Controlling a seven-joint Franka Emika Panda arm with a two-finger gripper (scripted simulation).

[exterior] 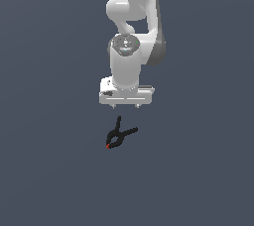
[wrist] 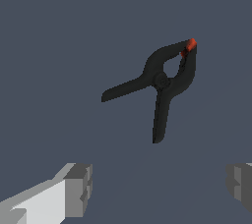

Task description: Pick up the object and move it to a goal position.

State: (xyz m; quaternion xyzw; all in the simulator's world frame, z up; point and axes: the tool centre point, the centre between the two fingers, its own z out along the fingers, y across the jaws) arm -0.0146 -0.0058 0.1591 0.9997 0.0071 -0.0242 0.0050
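Observation:
A small black spring clamp (exterior: pixel 119 137) with two splayed handles and a red-tipped jaw lies flat on the dark grey surface. In the wrist view the clamp (wrist: pixel 162 83) shows whole, with its red tip (wrist: pixel 191 45) pointing away from the fingers. My white gripper (exterior: pixel 126 105) hangs pointing down, above and just behind the clamp, not touching it. It is open and empty: the two grey fingertips (wrist: pixel 78 188) stand far apart in the wrist view, with bare surface between them.
The white arm (exterior: pixel 131 31) rises behind the gripper toward the top of the exterior view. The dark grey surface (exterior: pixel 49 170) shows all around the clamp, and I see no other object on it.

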